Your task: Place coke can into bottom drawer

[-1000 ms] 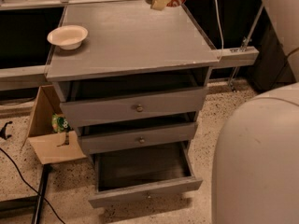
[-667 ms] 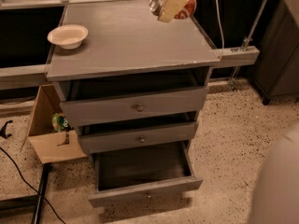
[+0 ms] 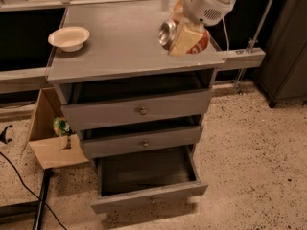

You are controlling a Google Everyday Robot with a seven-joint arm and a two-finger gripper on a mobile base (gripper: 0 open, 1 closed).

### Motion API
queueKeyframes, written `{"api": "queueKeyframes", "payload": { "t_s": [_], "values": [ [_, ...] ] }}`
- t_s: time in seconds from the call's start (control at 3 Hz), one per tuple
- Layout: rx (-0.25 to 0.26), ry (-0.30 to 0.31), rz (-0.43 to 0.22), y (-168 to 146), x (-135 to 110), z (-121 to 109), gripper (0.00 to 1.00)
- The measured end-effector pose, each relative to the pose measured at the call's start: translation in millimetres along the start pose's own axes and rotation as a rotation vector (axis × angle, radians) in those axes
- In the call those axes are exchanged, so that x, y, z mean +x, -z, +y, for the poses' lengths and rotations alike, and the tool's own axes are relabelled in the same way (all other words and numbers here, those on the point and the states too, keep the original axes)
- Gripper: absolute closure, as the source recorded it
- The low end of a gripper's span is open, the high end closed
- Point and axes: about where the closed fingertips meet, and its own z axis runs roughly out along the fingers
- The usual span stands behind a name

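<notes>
My gripper (image 3: pixel 184 36) is above the right part of the grey cabinet top (image 3: pixel 120 47), shut on the coke can (image 3: pixel 199 43), a red can held on its side with its silver end (image 3: pixel 167 32) facing left. A cream finger (image 3: pixel 183 38) covers most of the can. The bottom drawer (image 3: pixel 146 176) is pulled out below, its dark inside showing with nothing visible in it, a small knob on its grey front. The can hangs well above and to the right of that drawer.
A white bowl (image 3: pixel 70 37) sits at the cabinet top's left. Two shallower drawers (image 3: pixel 139 111) above the bottom one are slightly open. A cardboard box (image 3: pixel 50 138) with a green item stands on the floor at left. A dark cabinet (image 3: pixel 288 56) stands at right. A metal bracket (image 3: pixel 247 59) projects from the cabinet's right side.
The gripper with the can has come down and toward the camera, from the cabinet's back edge to over its right part. The large white arm body left the right side.
</notes>
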Motion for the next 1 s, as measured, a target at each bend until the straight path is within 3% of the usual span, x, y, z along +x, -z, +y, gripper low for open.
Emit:
{"api": "queueKeyframes", "payload": {
  "t_s": [0.33,0.67,1.0],
  "values": [
    [-0.04,-0.018,-0.033,-26.1,4.1,41.5,1.0],
    [-0.045,-0.05,-0.065,-75.0,20.9,73.0,1.0],
    [-0.05,-0.048,-0.064,-73.4,20.0,73.2,1.0]
  ]
}}
